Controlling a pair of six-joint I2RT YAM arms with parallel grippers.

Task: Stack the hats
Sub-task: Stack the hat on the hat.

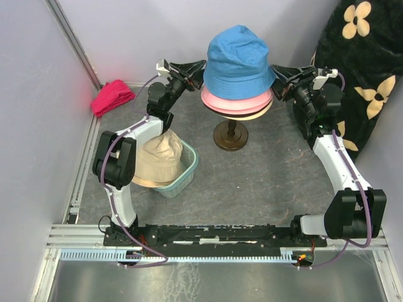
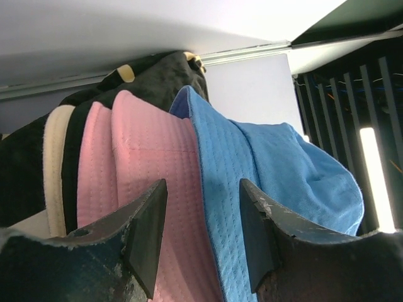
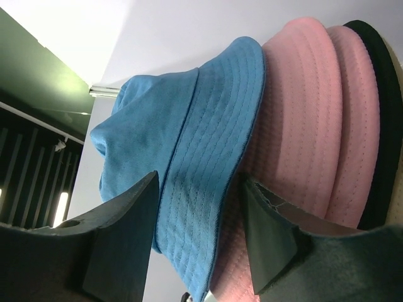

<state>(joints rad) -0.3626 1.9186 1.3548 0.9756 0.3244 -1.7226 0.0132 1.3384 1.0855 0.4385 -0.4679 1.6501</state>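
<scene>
A blue hat [image 1: 238,56] tops a stack of pink hats [image 1: 236,100] over a beige brim [image 1: 258,113], all on a dark stand [image 1: 230,135]. My left gripper [image 1: 201,69] is at the stack's left side and open. In the left wrist view the left gripper [image 2: 203,189] has the pink brim [image 2: 151,145] and blue brim [image 2: 220,163] between its jaws, with gaps either side. My right gripper [image 1: 272,70] is at the stack's right side, also open. In the right wrist view the right gripper [image 3: 200,182] straddles the blue brim [image 3: 208,145] beside the pink hats [image 3: 302,113] and a black brim [image 3: 381,94].
Another beige hat [image 1: 160,160] sits in a teal basket [image 1: 187,168] near the left arm. A magenta-red cloth bundle [image 1: 112,96] lies at the back left corner. A black flowered blanket [image 1: 365,69] hangs at the right. Walls close in on the left and at the back.
</scene>
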